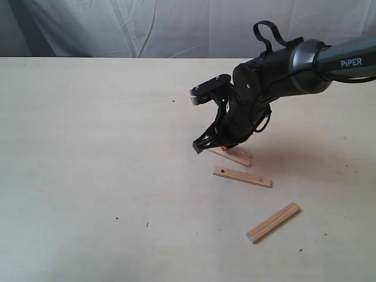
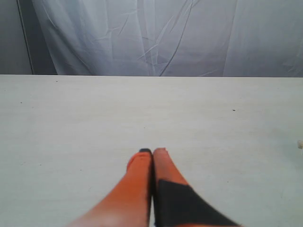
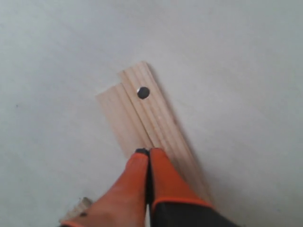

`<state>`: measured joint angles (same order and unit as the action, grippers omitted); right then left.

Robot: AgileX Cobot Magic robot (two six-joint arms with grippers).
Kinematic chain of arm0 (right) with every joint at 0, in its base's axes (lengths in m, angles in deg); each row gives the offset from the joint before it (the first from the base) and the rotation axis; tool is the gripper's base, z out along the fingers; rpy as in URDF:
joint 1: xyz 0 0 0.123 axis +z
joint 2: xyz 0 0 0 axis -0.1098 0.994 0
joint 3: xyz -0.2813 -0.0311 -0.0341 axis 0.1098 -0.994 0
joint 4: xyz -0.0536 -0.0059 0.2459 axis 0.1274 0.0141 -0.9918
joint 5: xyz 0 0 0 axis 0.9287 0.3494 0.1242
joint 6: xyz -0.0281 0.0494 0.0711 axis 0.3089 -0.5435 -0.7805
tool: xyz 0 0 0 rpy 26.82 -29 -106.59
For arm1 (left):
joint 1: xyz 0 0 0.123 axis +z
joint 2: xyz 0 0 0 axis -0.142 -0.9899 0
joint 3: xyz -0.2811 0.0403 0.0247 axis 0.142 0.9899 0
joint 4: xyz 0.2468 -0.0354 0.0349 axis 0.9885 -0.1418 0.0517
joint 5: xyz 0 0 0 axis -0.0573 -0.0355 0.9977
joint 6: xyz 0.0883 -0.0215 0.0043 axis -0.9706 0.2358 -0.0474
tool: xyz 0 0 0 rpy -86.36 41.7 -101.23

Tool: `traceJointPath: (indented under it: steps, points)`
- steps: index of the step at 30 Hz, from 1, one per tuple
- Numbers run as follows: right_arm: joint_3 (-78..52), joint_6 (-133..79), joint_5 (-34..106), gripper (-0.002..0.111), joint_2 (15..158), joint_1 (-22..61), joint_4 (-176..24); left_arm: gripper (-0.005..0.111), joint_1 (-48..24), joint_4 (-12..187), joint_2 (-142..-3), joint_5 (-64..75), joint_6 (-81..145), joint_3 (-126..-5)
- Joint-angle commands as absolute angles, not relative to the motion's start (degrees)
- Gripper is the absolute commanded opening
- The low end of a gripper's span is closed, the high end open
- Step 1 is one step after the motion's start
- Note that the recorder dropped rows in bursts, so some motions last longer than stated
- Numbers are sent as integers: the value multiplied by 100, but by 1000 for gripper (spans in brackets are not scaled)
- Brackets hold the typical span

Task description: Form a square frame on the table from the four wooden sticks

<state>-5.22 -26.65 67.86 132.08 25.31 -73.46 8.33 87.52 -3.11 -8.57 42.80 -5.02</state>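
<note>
You are looking at the table [image 1: 88, 147], a pale cream surface with faint grain and a few dark specks. A creased white curtain [image 1: 147, 26] hangs behind it.

Observe the right gripper [image 3: 148, 152]. Its orange fingers are pressed together and pinch nothing. The tips sit over the seam between two wooden sticks lying side by side; you cannot tell whether they touch the wood.

- The holed stick [image 3: 156, 116] shows one dark hole near its end.
- The neighbouring stick [image 3: 113, 111] lies against it, with its end set slightly back.

In the exterior view this pair lies right of centre, under the right arm [image 1: 305, 64].

- The two-hole stick [image 1: 242, 177] lies just in front of the pair, not touching it.
- The fourth stick [image 1: 273, 222] lies nearer the front edge, angled and well apart from the others.

Note the left gripper [image 2: 152, 152]. Its fingers are pressed together, holding nothing, above the table.
</note>
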Motion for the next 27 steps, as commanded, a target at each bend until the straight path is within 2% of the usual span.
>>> traceJointPath:
  steps: [1,10,19,27]
  points:
    - [-495,-2892,6749,0,13261,2502,-6942,0,863,8752,-282,-780,4290,-485]
    - [-495,-2722,7045,0,13408,2629,-7474,0,863,8752,-282,-780,4290,-485]
    - [-495,-2581,7371,0,13347,3103,-7580,0,863,8752,-282,-780,4290,-485]
    - [-461,-2606,7304,0,13159,2982,-7396,0,863,8752,-282,-780,4290,-485]
